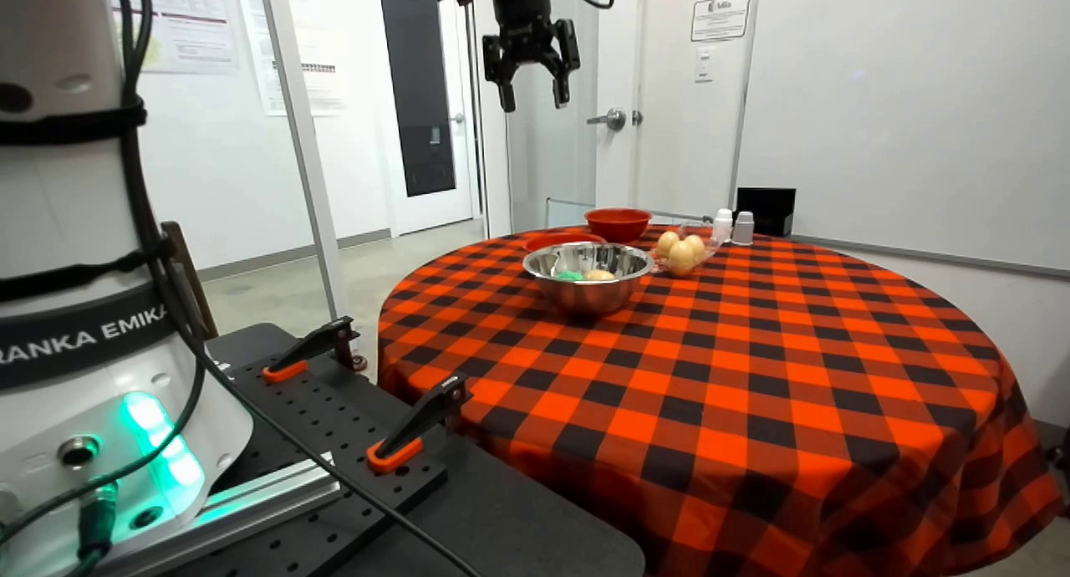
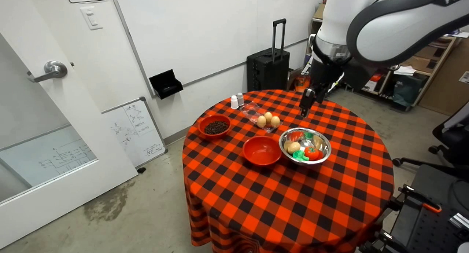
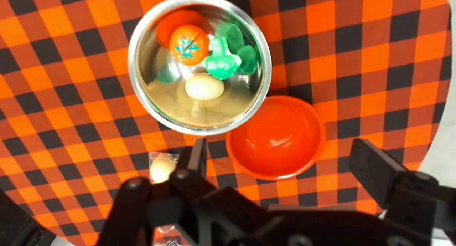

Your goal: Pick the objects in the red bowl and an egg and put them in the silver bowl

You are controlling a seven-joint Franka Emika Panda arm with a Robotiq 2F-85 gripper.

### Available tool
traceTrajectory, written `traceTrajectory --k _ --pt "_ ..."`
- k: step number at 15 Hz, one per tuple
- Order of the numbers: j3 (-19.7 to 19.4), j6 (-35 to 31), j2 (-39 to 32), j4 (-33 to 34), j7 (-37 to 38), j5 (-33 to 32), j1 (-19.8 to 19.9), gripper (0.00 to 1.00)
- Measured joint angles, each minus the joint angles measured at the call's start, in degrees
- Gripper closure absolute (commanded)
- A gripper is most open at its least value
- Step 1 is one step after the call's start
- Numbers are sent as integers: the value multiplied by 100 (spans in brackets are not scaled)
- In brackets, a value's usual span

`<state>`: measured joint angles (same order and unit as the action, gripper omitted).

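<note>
The red bowl (image 2: 261,158) stands with nothing in it. It also shows in the wrist view (image 3: 285,135), partly overlapped by the silver bowl (image 3: 266,66). The silver bowl (image 1: 587,296) holds a red tomato (image 3: 189,46), a green broccoli-like piece (image 3: 221,62) and a pale egg (image 3: 204,87). Three more eggs (image 2: 268,117) sit in a clear plastic carton; one egg (image 3: 162,168) shows in the wrist view beside my left-hand finger. My gripper (image 1: 535,100) is open, with nothing between its fingers. It hangs high above the table; in the wrist view its fingers (image 3: 279,146) frame the red bowl.
A deeper red bowl (image 2: 205,133) with dark beans stands farther off. Two small containers, white (image 2: 234,102) and grey (image 2: 240,99), stand behind the clear carton (image 2: 253,109). A checkered cloth (image 2: 234,198) covers the round table. Clamps (image 1: 418,422) stick up near the robot base.
</note>
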<state>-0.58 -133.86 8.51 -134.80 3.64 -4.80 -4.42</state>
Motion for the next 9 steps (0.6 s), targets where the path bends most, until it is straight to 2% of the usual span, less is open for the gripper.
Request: traceTrajectory --k 4,9 --pt "10 1090 570 22 -634 75 0 0" --pt "10 1201 661 12 -721 75 0 0"
